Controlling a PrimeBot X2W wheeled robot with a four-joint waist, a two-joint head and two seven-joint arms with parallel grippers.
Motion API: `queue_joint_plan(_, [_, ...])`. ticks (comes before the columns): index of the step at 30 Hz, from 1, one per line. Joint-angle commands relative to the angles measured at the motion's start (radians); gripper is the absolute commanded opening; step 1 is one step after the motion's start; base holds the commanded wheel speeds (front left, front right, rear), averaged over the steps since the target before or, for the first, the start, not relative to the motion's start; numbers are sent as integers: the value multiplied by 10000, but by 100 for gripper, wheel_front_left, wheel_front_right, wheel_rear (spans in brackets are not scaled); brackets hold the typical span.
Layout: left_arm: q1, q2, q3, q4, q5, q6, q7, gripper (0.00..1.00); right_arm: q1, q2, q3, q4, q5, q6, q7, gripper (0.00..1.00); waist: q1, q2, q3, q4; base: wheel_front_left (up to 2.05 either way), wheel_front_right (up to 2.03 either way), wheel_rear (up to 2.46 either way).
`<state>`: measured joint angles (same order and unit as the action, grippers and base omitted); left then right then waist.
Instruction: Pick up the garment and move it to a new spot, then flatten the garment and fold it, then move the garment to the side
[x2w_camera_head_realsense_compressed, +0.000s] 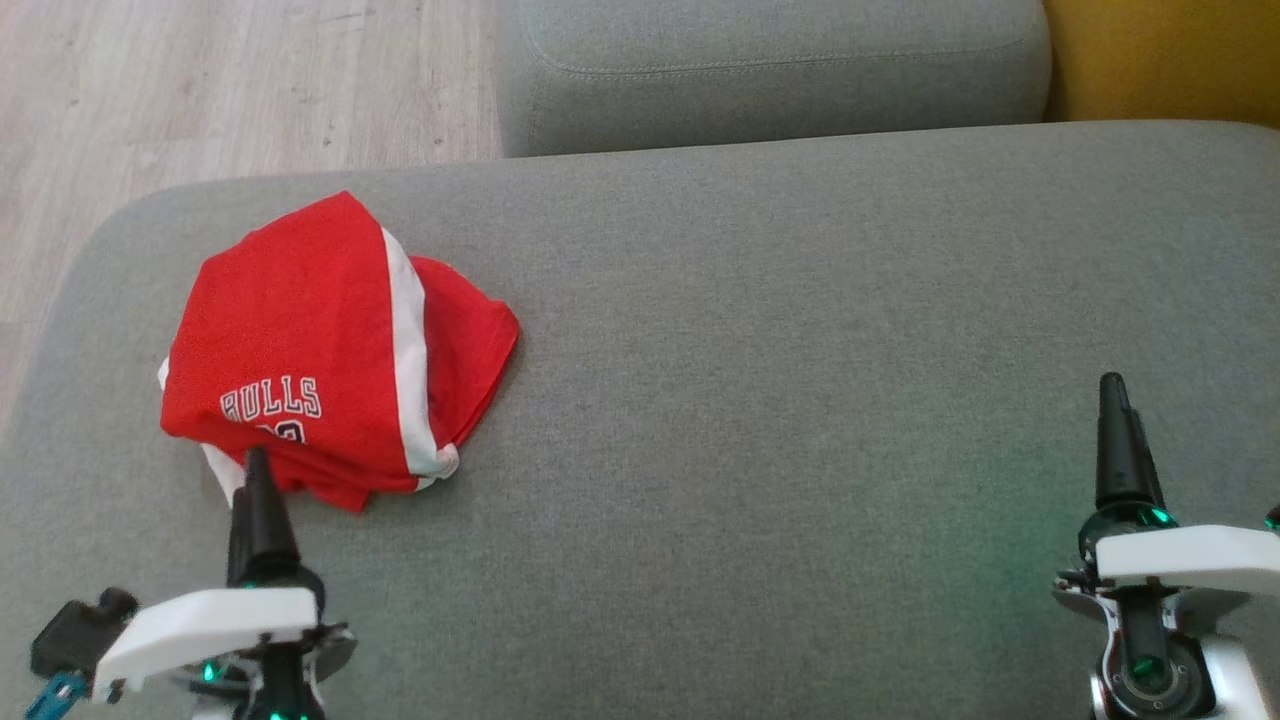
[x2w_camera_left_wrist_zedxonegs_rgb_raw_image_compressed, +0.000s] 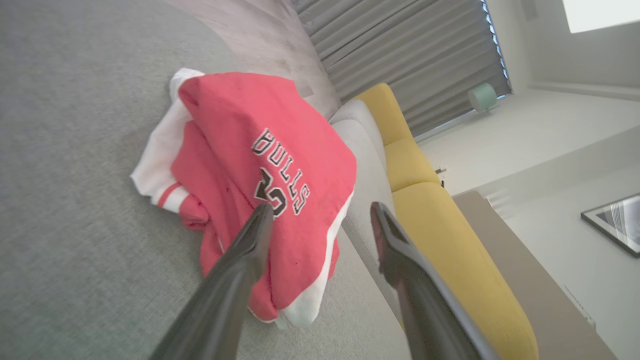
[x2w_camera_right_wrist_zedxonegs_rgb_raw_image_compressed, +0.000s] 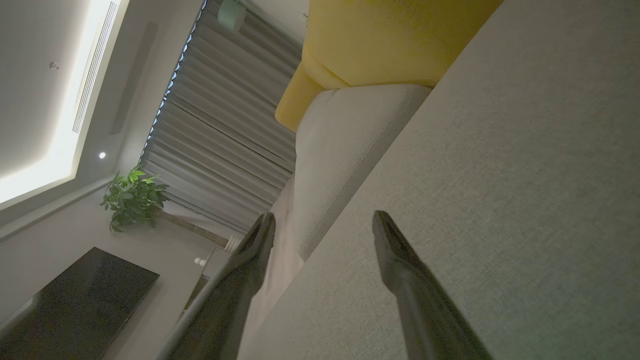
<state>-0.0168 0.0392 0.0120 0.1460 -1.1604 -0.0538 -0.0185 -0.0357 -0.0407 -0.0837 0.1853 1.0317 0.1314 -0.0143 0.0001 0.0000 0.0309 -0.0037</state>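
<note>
Work surface is a broad grey upholstered seat, with a second grey cushion behind it, a yellow cushion at the far right, and pale wood floor beyond the far left corner. The red jersey lies on the left part of the seat, near its rounded left edge, gathered into a compact folded bundle rather than spread flat. A white stripe runs down its upper layer and the word "BULLS" is legible near the front hem; the left wrist view shows the jersey with white trim bunched at one side and part of a number under the lettering. The left gripper stands at the near hem of the jersey, its tip overlapping the cloth in the head view; contact cannot be confirmed. In its own wrist view the left gripper has its fingers spread with nothing between them, one finger in front of the jersey. The right gripper is over the right part of the seat, well apart from the jersey. Its wrist view shows the right gripper likewise spread and empty, above bare grey fabric, with grey curtains and a potted plant in the background.
</note>
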Motion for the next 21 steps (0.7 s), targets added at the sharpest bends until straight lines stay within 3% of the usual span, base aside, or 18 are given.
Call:
queue_joint_plan(1, [-550, 62, -55, -484, 457, 55, -108, 100, -471, -49, 124, -495, -426, -3, -132, 100, 0, 0, 18, -6, 0, 0, 0])
queue_joint_plan(21, [-908, 347, -1751, -483, 4257, 361, -665, 100, -434, -60, 735, -919, -3822, -4, -693, 100, 0, 0, 67, -190, 0, 0, 0])
